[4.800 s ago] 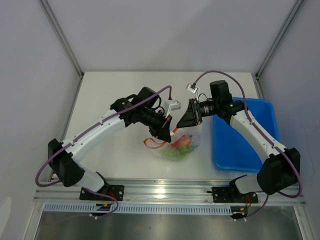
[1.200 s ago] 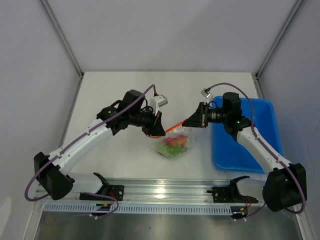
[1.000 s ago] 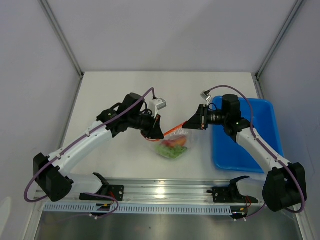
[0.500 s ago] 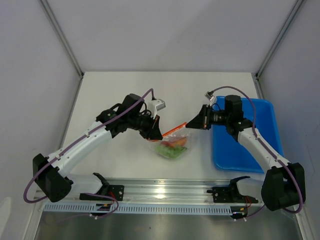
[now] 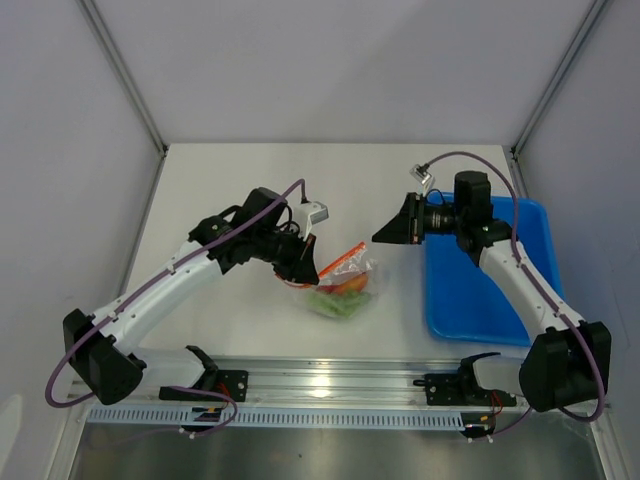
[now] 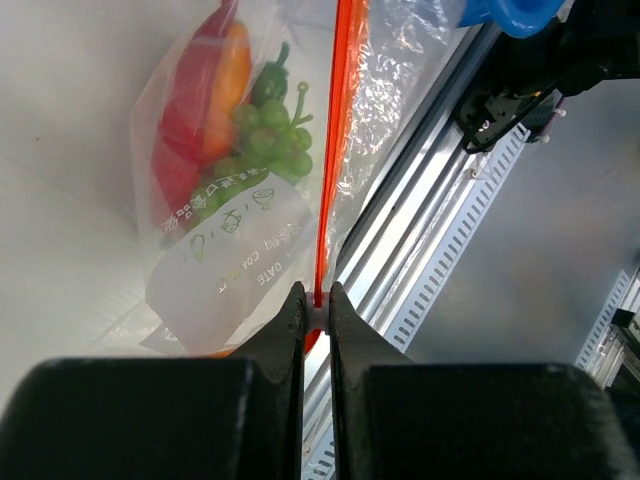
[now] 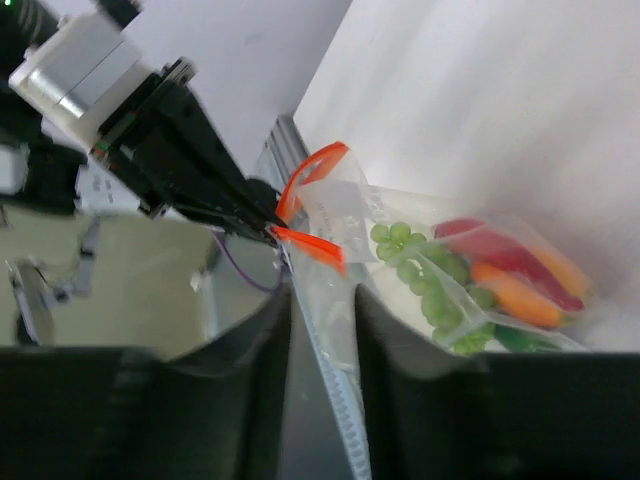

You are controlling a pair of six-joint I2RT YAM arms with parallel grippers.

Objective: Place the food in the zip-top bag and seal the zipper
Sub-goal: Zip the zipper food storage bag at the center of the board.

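My left jaws are clenched on the zipper, pinching the thin orange-red strip right at their tips. From there the strip runs straight away from them along the mouth of the bag, whose clear crinkly plastic spreads to both sides of it. Closest to these jaws is a white label on the plastic. I can read the word DATE on it, upside down from here; the rest of the print is too small for me. Beyond the label the food is inside the bag: green grapes, a green pepper, a red pepper and an orange piece.

My right jaws are slightly parted and hold nothing. They hang apart from the bag, which is ahead of and below them. The far end of the zipper curls into a loop beyond my left jaws.

From overhead the bag is between the two sets of jaws, low on the bench; whether it rests there I cannot tell. A blue tray lies behind the right jaws, under that arm.
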